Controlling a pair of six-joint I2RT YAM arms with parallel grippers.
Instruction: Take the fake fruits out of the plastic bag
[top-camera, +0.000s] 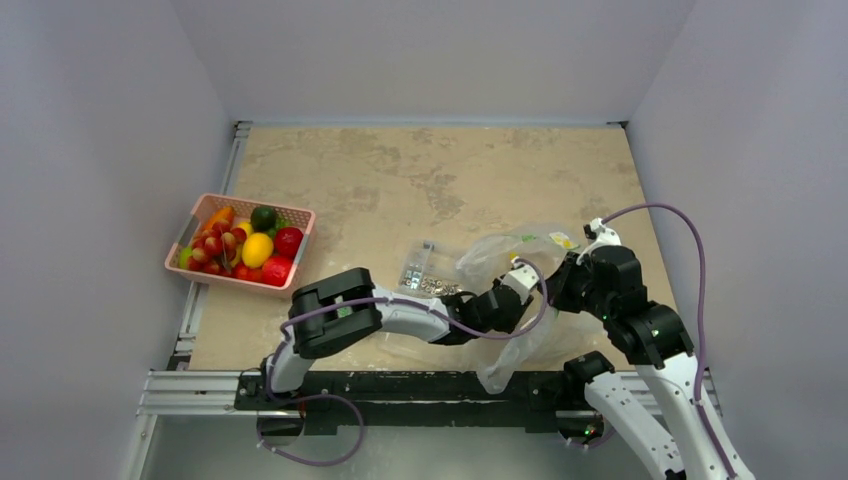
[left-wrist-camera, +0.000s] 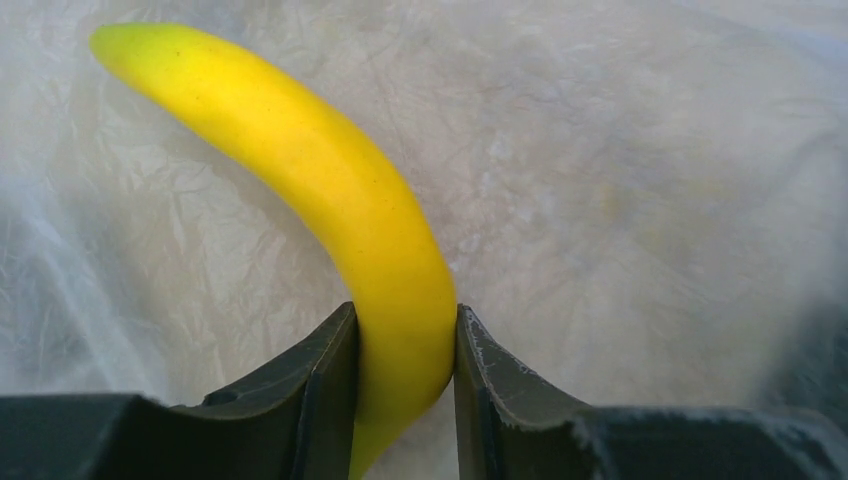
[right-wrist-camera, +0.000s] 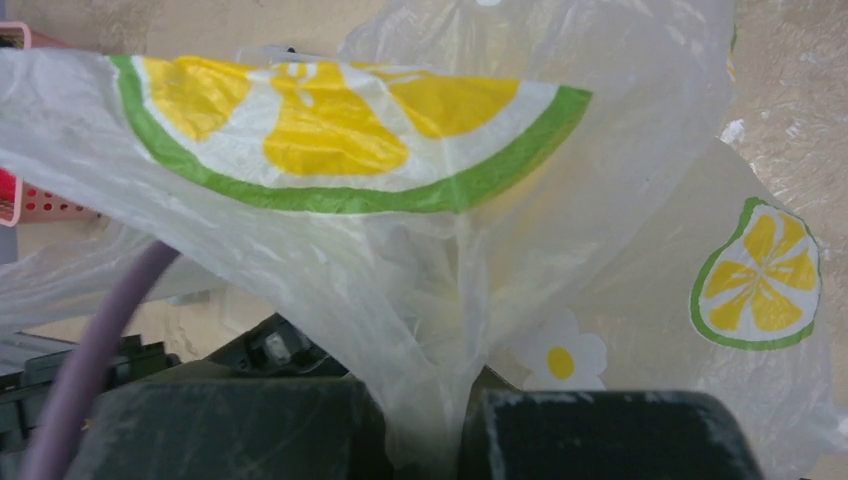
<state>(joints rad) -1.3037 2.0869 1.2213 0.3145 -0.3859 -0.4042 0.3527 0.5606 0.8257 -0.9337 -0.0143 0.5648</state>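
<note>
**Holding the banana inside the lemon-print bag**

The table (top-camera: 400, 170) is closed by grey walls on the left, far and right sides. A broad stretch of its beige surface shows in the upper middle of the top view, between the bag and the far wall.

The plastic bag (top-camera: 500, 252) lies crumpled in the lower right of the table. It is near the right edge, and one fold reaches down to the metal rail at the near edge.

The left arm stretches across the lower middle of the frame, and the left gripper (top-camera: 527, 272) is at the bag's mouth. The right gripper (top-camera: 572, 272) is just beside it, on the bag's right side.

A pink basket (top-camera: 255, 203) with red, yellow and green fruits sits at the left edge, well apart from the bag. A clear box (top-camera: 425, 272) of small metal parts touches the bag's left side.

In the left wrist view both jaws press on the lower end of the yellow banana (left-wrist-camera: 340, 190). Its tip points to the upper left, and crinkled film is behind it. In the right wrist view the jaws stand narrow, with the bag's film pinched between them.
</note>
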